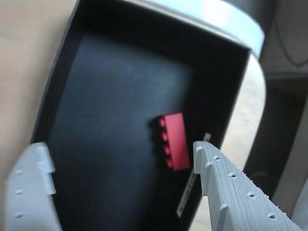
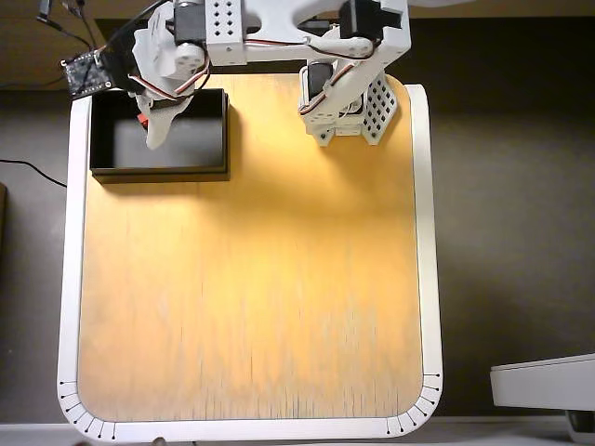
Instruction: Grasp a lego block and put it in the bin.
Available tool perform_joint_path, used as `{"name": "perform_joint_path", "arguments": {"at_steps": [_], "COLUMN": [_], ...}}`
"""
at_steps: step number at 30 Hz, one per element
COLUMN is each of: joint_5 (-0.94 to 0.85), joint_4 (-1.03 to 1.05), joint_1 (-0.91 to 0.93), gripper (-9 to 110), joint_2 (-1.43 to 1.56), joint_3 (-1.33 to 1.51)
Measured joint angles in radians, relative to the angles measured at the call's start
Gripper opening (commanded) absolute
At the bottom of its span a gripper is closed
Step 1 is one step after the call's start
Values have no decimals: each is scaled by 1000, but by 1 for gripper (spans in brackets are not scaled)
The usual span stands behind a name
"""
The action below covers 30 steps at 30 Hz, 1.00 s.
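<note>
Clearly the gripper [image 1: 120, 163] hangs over the bin [image 1: 57, 72] in the wrist view, jaws spread wide and empty; right of centre the lego block [image 1: 174, 140] lies on the bin's floor; light, rigid, smooth-sided, best pinched across its long flat faces.

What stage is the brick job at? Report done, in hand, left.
Done: the small red studded plastic brick lies on the floor of the shallow black rectangular bin, free of both fingers. In hand: nothing; the grey two-finger gripper hangs open over the bin, as the overhead view also shows. Left: probably only pulling the arm away.
</note>
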Motion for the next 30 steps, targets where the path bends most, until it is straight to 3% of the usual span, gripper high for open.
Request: {"name": "perform_joint_path", "arguments": {"at_steps": [15,30], "joint_5": [-130,-268], "joint_4": [3,-52], "joint_1": [-181,-764], "gripper": [0,0], "joint_2": [244,334], "joint_3": [0,0]}}
